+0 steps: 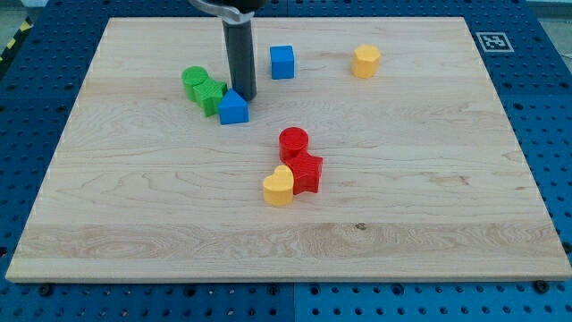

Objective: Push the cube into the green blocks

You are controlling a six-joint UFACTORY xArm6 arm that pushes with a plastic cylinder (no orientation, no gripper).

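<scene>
The blue cube (pixel 282 62) sits near the view's top, middle of the board. Two green blocks lie to its left: a green cylinder (pixel 194 80) and a green star-like block (pixel 211 96), touching each other. A blue house-shaped block (pixel 233 107) rests against the green star-like block's right side. My tip (pixel 243 95) stands just behind the blue house-shaped block, to the right of the green blocks and down-left of the cube, apart from it.
A yellow block (pixel 365 61) lies at the top right. A red cylinder (pixel 293 142), a red star-like block (pixel 307 172) and a yellow heart-shaped block (pixel 279 187) cluster in the middle. The wooden board (pixel 429 224) lies on a blue perforated table.
</scene>
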